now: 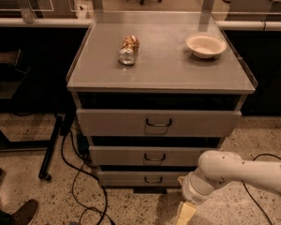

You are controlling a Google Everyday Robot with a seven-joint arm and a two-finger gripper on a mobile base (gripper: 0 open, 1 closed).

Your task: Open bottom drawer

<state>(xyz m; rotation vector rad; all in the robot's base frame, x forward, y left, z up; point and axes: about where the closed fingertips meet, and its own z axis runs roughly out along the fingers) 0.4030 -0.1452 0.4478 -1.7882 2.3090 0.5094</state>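
At the near left edge two dark shoes [11, 205] stand on the speckled floor, and just right of them black cables [77, 182] trail past a black stand leg [51, 149] toward the cabinet. The grey metal cabinet [84, 86] fills the middle. On its flat top a crushed can [129, 49] lies on its side toward the left. Below the top come three stacked drawer fronts, and the bottom drawer [131, 178] is the lowest and slimmest, close to the floor, its small dark wire handle [153, 179] at the centre and untouched. On the far right part of the cabinet top sits a shallow white bowl [205, 45]. The white arm [243, 171] reaches in from the right edge, low and near, covering the right end of the bottom drawer. The gripper [186, 213] hangs from it at the lower edge of the view, right of the handle and apart from it. Whether the gripper is open or closed, or has hold of anything, cannot be told.
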